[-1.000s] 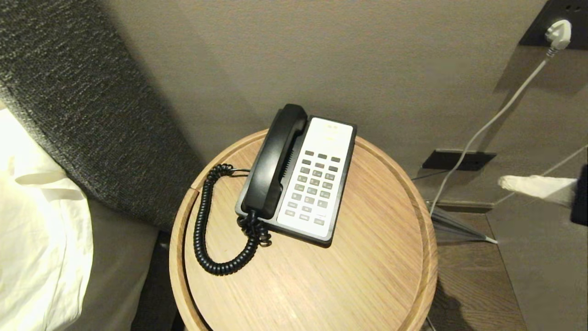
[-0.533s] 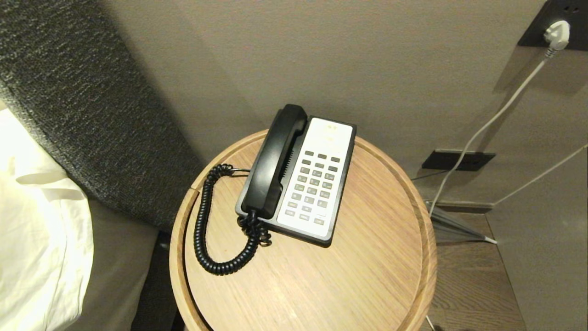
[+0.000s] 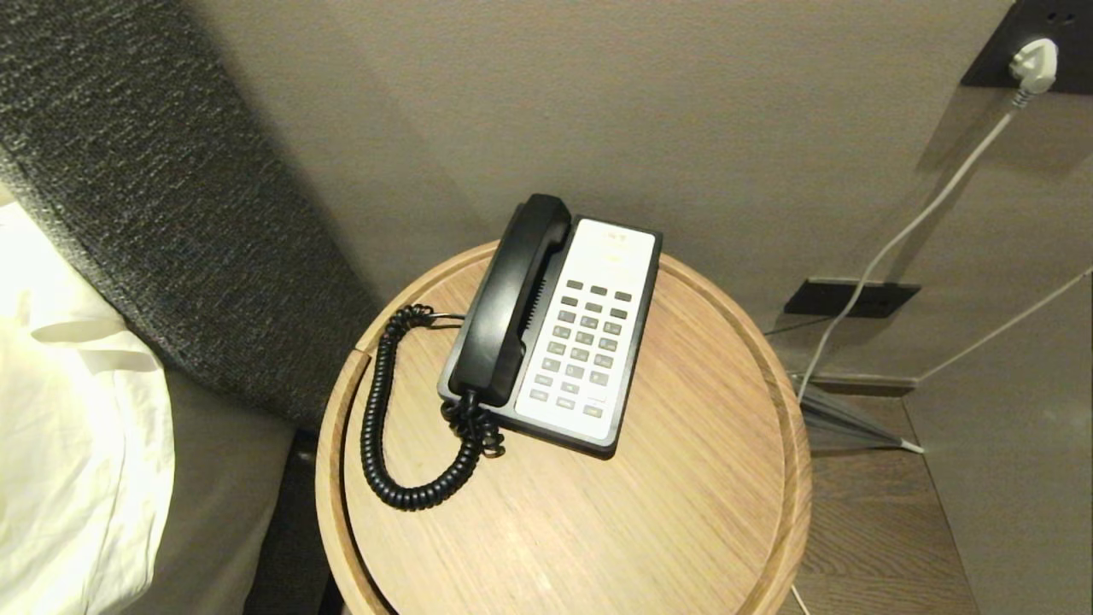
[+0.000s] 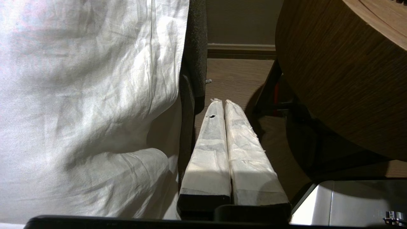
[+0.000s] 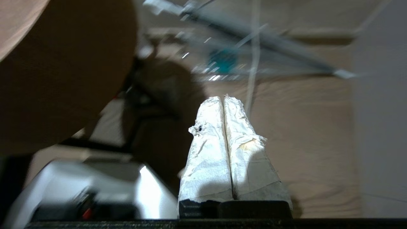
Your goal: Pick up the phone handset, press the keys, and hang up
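Handset (image 3: 511, 299) cradled; left hand (image 4: 221, 101), right hand (image 5: 222, 98) clenched empty, below table rim (image 3: 341, 401).

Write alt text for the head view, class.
A black phone handset rests in its cradle on a black-and-white phone base, coiled cord looping beside it on a round wooden table. No robot arm shows.

bedroom, prob hotel | bed linen (image 3: 77, 444) | bedside table (image 3: 683, 512) w/ desk phone (image 3: 589, 342)
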`<state>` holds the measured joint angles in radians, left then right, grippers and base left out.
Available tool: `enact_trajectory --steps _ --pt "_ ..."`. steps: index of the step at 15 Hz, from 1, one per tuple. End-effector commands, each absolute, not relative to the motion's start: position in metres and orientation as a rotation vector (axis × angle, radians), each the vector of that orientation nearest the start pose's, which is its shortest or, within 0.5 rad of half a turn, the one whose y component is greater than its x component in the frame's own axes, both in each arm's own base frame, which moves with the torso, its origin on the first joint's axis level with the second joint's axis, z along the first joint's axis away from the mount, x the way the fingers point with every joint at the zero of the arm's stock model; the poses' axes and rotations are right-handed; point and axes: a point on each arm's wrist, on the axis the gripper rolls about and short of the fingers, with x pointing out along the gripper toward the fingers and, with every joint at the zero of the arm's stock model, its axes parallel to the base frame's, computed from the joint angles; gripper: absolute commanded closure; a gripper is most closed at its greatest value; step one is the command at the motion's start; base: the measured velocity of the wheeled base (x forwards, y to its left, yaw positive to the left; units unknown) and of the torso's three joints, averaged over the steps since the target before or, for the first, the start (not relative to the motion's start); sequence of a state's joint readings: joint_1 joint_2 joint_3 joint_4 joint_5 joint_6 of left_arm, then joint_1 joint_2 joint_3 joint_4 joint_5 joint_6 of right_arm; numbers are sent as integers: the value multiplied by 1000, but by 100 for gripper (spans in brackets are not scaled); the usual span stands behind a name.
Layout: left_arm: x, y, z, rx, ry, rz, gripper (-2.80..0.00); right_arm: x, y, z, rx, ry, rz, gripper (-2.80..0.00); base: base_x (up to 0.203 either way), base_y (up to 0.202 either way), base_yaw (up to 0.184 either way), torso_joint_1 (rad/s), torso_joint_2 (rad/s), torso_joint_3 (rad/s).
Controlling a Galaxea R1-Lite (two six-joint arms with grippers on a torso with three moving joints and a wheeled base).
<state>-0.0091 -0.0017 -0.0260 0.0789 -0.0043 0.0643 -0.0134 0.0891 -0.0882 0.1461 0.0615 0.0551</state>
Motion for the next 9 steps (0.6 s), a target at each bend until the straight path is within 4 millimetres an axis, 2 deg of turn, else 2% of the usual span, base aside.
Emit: enact_trajectory --steps 1,2,9 --pt "-25 0 74 65 55 -16 0 -23 0 78 60 71 -27 0 0 0 0 0 0 0" --pt "-25 0 75 65 53 -16 0 -22 0 79 56 25 -23 0 0 0 0 0 0 0" --pt "-25 0 75 66 53 -17 0 -21 0 77 48 36 -21 0 0 0 0 0 0 0"
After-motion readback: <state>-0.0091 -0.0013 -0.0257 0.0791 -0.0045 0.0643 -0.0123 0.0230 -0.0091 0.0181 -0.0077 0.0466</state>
